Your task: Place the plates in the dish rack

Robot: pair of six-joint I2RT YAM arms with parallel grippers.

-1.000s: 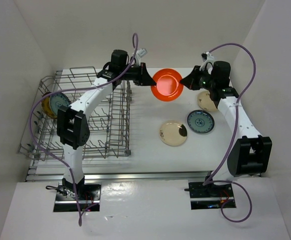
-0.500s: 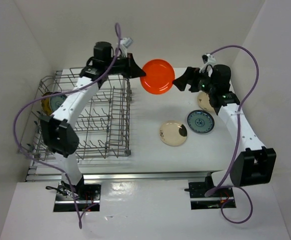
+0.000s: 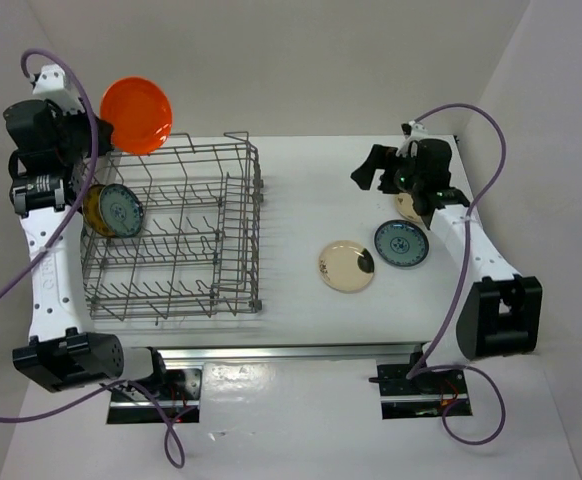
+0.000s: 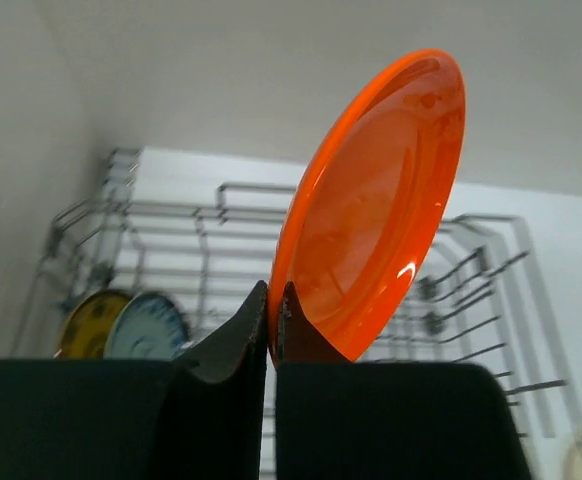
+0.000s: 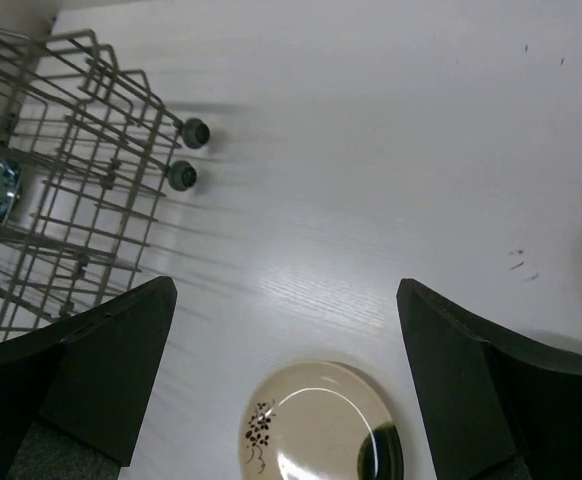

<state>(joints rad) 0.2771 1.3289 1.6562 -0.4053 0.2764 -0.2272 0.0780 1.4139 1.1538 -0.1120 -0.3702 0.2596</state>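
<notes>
The top view looks down from behind the arms across the table (image 3: 306, 205). Left wrist view, close against the orange plate (image 4: 371, 200), seems tilted upward; right wrist faces down. All share the dish rack (image 3: 171, 235).

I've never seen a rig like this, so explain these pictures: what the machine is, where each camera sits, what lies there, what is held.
Two robot arms are bolted at the near edge of a table. The wide picture comes from a camera above and behind them; the other two come from cameras on the wrists. The left gripper pinches an orange plate above the wire dish rack, which holds a gold plate and a blue-and-white plate. The right gripper is open and empty. A beige plate and a second blue-and-white plate lie on the table.
</notes>
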